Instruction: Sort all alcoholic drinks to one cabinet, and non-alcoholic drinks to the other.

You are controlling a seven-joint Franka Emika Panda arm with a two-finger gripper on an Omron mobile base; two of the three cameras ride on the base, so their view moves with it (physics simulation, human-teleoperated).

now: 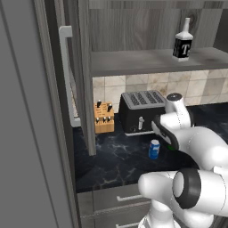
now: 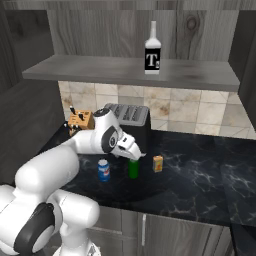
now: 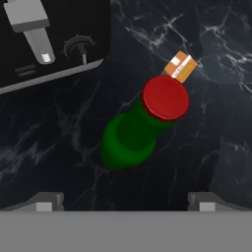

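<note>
A slim green bottle (image 3: 129, 140) with a red cap (image 3: 165, 97) stands upright on the dark marble counter. My gripper (image 3: 125, 202) hangs open, tilted and off to one side of it, both fingertips (image 3: 44, 202) apart and touching nothing. From the right base view the gripper (image 2: 133, 156) covers the top of the green bottle (image 2: 133, 170). An orange carton (image 2: 158, 163) stands just right of the bottle and a blue soda can (image 2: 103, 170) just left. The pale bottle with the black "T" label (image 2: 152, 50) stands on the open cabinet's shelf (image 2: 100, 70).
A black toaster (image 2: 131, 116) sits right behind the drinks, with a wooden knife block (image 1: 103, 117) to its left. The cabinet door (image 1: 83, 89) stands swung open at the left, its pale bar handle (image 1: 66, 71) facing out. Grey drawers (image 1: 120, 200) run below the counter edge.
</note>
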